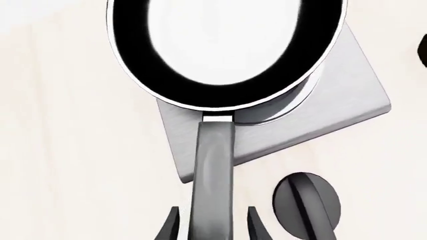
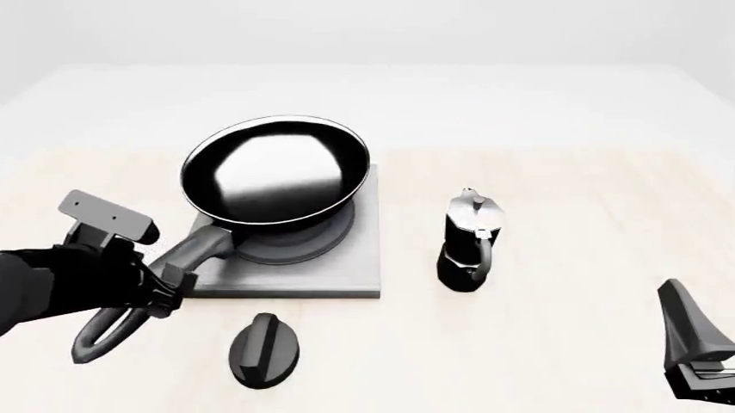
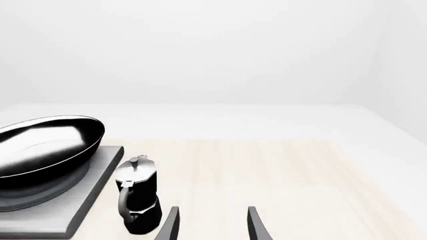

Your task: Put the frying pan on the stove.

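Observation:
The black frying pan [image 2: 275, 172] lies tilted over the round burner of the grey stove [image 2: 365, 258]; its long handle [image 2: 189, 254] reaches off the slab's near-left corner. My left gripper [image 2: 161, 280] is open, with the handle between its fingers and a gap on each side, as the left wrist view [image 1: 213, 210] shows over pan [image 1: 220, 50] and stove [image 1: 333, 100]. My right gripper [image 2: 689, 335] is open and empty at the near right; its own view [image 3: 210, 215] shows the pan [image 3: 47, 150] and the stove [image 3: 87, 200].
A black-and-silver moka pot [image 2: 469, 241] stands just right of the stove, also in the right wrist view [image 3: 137, 200]. A small black oval knob [image 2: 267, 348] lies in front of the stove, close to the handle and to the left gripper [image 1: 307, 202].

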{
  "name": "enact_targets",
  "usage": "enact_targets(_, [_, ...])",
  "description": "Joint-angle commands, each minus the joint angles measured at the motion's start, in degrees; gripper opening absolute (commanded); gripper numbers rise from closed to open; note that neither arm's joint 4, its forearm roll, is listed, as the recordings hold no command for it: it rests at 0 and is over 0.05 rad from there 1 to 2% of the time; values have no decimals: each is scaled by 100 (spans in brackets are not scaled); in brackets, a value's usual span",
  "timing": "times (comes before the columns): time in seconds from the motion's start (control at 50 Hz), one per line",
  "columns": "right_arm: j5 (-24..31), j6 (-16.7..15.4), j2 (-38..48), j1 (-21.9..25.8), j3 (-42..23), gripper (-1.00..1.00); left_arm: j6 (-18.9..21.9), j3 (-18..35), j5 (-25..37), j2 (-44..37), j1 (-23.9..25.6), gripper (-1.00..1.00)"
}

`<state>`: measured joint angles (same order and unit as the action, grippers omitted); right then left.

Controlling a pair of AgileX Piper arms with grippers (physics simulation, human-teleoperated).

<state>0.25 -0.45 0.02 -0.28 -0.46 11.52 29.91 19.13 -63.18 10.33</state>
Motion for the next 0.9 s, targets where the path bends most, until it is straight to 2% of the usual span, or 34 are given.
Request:
enact_targets(0.02, [-1,-1,0,-1,0,100,-85,133,305,315,131,100])
enact_targets(0.34, [1,-1,0,0,0,100,54,208,774,865,83,100])
enact_targets(0.48, [-2,0,0,1,0,100,116,439,1278,1377,67,100])
enact_targets(0.5, [0,0,0,2,0,100,260,430,1349,1473,-71,100])
enact_targets(0.54, [-1,-2,0,0,0,100,175,503,1476,1588,47,100])
enact_targets(0.9, [1,0,0,0,0,100,413,914,2543,2733,112,100])
